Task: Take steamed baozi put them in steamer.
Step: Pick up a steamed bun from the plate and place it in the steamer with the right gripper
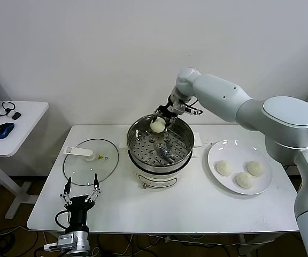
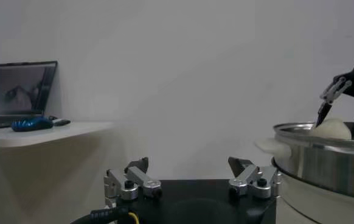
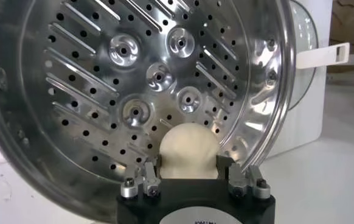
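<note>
Far left: side table (image 1: 23,115) cut off at the edge, blue mouse (image 1: 4,129) on it. Left gripper (image 1: 81,193) parked well above the front-left table corner, fingers spread wide, holding nothing. Behind it, glass lid (image 1: 90,161) lying flat beside the steamer (image 1: 160,147). Right gripper (image 1: 162,116) over the steamer's back rim, clamped on one baozi (image 1: 158,125) (fingertips mostly hidden by the bun from the head camera). Right wrist view much clearer: bun (image 3: 189,152) squeezed between both fingers (image 3: 145,179), perforated tray (image 3: 134,91) right behind it. Left wrist view catching only the pot's edge, bun poking above the rim. Far right: white plate (image 1: 216,155) with three buns (image 1: 240,173), clustered near each other.
</note>
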`<action>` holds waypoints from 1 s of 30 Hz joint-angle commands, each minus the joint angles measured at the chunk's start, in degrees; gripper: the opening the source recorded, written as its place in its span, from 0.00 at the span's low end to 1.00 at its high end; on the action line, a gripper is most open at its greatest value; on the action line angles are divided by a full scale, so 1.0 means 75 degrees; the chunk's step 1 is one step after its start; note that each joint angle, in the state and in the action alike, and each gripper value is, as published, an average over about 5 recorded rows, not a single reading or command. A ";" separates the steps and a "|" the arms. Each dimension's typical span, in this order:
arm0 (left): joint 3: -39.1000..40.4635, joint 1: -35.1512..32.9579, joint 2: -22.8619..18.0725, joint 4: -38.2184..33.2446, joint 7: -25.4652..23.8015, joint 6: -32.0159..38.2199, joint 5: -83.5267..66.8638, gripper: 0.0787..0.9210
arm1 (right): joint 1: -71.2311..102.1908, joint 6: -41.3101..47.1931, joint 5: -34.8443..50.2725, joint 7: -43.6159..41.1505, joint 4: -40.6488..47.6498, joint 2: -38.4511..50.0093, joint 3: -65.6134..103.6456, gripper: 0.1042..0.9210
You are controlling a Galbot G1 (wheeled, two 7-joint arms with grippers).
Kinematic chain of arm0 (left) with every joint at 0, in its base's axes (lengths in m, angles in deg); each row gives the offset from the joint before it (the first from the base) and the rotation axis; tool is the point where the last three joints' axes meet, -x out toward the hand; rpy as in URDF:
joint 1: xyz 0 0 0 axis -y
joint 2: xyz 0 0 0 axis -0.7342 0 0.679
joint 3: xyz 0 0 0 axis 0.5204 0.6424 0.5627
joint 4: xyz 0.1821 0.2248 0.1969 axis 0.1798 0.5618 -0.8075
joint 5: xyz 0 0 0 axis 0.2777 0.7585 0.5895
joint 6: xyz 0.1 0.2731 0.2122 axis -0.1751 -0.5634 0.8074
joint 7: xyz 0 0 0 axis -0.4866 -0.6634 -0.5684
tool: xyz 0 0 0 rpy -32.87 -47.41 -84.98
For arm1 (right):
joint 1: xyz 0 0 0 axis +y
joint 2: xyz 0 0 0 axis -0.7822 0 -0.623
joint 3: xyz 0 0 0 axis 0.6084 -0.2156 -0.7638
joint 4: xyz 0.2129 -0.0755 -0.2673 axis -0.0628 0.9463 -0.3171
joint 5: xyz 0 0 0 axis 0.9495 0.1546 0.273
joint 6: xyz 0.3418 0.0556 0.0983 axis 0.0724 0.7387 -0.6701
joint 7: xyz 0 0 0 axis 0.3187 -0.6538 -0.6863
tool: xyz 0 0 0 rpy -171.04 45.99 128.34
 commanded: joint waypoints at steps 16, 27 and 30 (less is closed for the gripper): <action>-0.0031 -0.0002 -0.0375 -0.0012 0.0008 0.0043 -0.0033 0.88 | 0.0089 -0.0370 0.0310 -0.0353 0.0127 -0.0186 -0.0221 0.62; -0.0036 0.0014 -0.0375 -0.0019 0.0013 0.0035 -0.0079 0.88 | 0.0045 -0.0370 0.0678 -0.0320 0.0106 -0.0202 -0.0348 0.78; -0.0031 0.0012 -0.0375 -0.0031 0.0011 0.0030 -0.0081 0.88 | -0.0064 -0.0370 0.0893 -0.0331 0.0028 -0.0182 -0.0478 0.85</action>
